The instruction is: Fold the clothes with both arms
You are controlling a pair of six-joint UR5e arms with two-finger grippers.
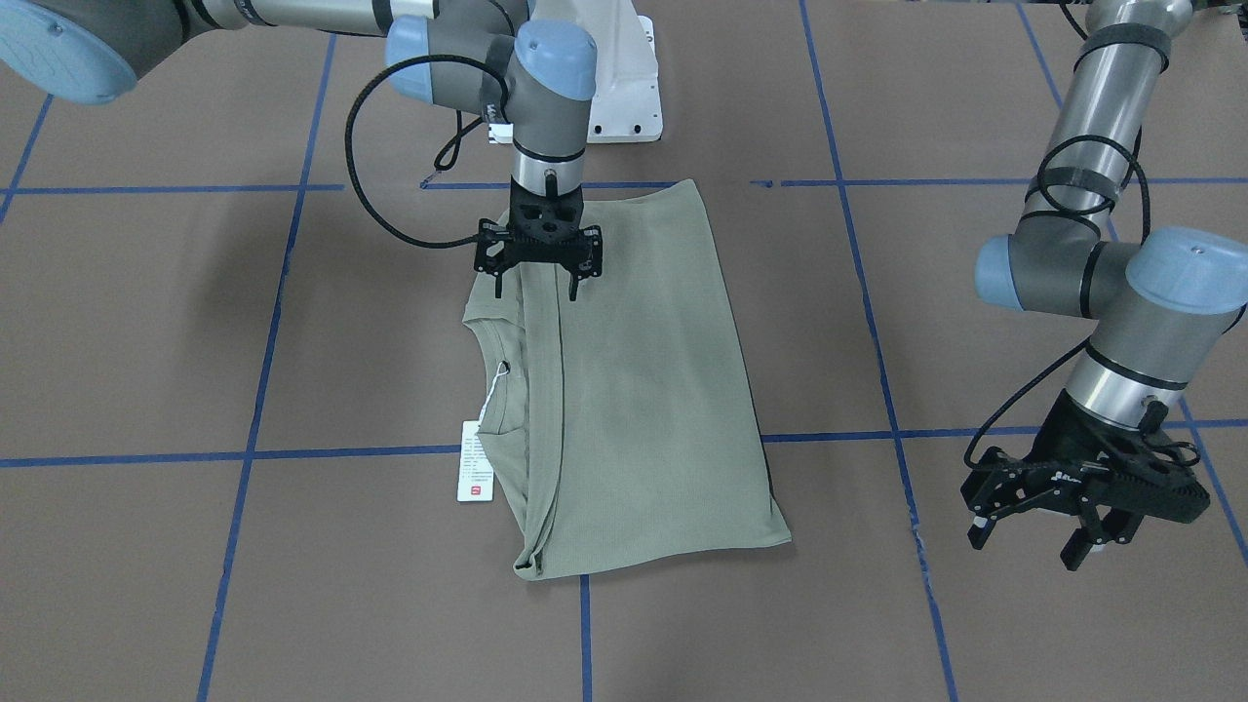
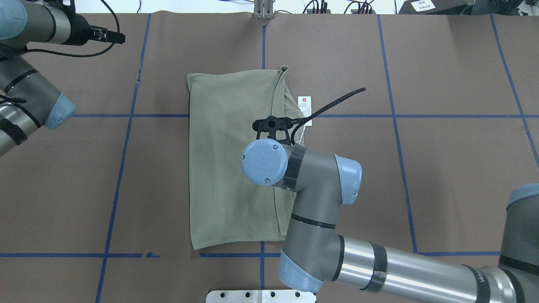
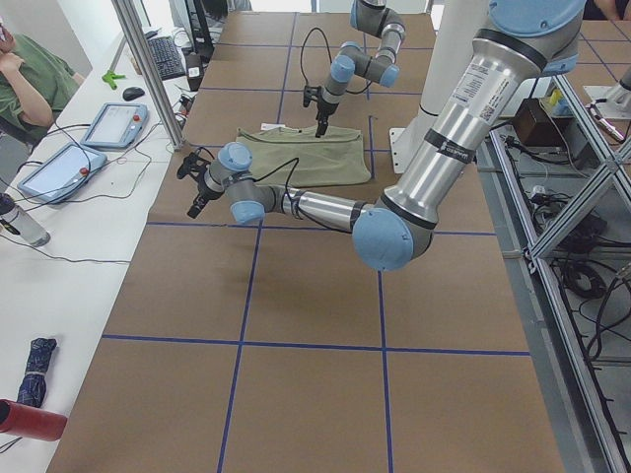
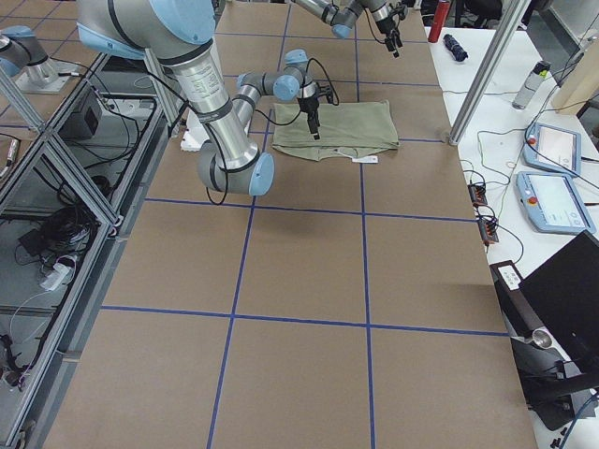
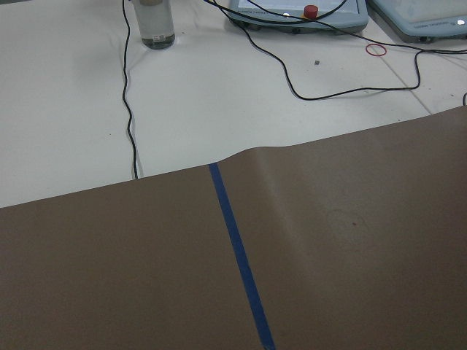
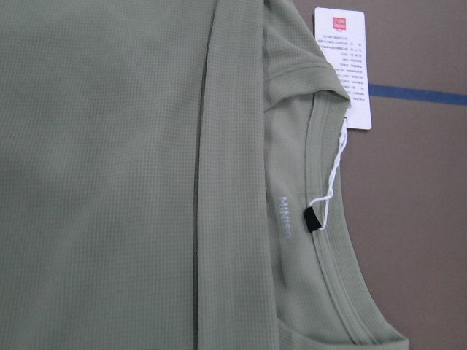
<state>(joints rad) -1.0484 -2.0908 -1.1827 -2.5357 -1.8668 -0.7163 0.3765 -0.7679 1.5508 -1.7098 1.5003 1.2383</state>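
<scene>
The clothes are one sage-green shirt (image 1: 634, 390), folded lengthwise into a long rectangle and lying flat on the brown table. Its round neck (image 6: 328, 240) and white hang tag (image 1: 476, 461) show along one long side. My right gripper (image 1: 536, 285) hovers just above the shirt's end near the robot base, by the neck side. It is open, with nothing between its fingers. My left gripper (image 1: 1029, 544) hangs open and empty over bare table, well away from the shirt. The right wrist view looks straight down on the neckline, the string and the tag (image 6: 343, 65).
Blue tape lines (image 1: 585, 634) grid the brown table cover. The white pedestal base (image 1: 624, 78) stands behind the shirt. Past the table's far edge a white side table (image 5: 66, 102) holds cables, a bottle (image 5: 155, 22) and control tablets; a person (image 3: 35, 79) sits there.
</scene>
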